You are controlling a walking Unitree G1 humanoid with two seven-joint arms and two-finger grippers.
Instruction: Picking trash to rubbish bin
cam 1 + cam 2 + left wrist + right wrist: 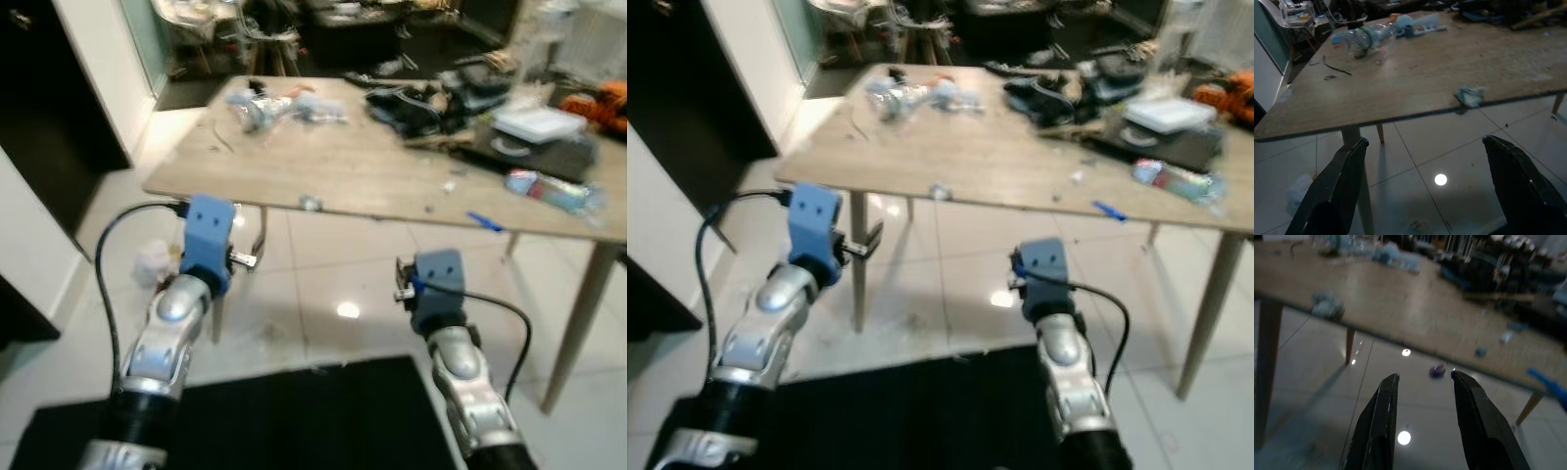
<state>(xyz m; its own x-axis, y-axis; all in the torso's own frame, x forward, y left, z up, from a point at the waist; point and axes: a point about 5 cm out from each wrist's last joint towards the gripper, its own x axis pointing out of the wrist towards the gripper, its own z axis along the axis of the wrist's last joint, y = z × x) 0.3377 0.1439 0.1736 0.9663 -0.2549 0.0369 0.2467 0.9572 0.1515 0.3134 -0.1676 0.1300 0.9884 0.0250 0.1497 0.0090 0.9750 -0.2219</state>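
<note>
1. While the robot faces the worktop from the near side, both arms are raised in front of it over the tiled floor, short of the worktop's edge and touching nothing. I read that as a ready pose ahead of a first pick.
2. At lower left of the left eye view, the left claw is held up just short of the worktop's near left corner. The left wrist view has its two fingers spread wide with bare floor between them, empty.
3. On the floor in the left part of that eye view, beside the worktop leg, lies a pale crumpled wad; it looks like trash too.
4. Upper left of the worktop: a crushed clear plastic bottle among bluish scraps. The left wrist view shows it more sharply, plus a thin dark strip lying near it.
5. Centre of the frame, right on the near edge, sits a small crumpled scrap. That's the nearest piece of trash, so likely the first target, though it could be nudged off the edge.
6. Lower centre-right: the right claw. The right wrist view shows its fingers a narrow gap apart, holding nothing, aimed towards the worktop's edge.
7. That same view picks out a small dark bit on the floor beneath the worktop.
8. Far right of the worktop: dark clutter, a white box, a wrapped packet and a blue pen-like piece at the edge.
9. I can't spot a rubbish bin.
</note>
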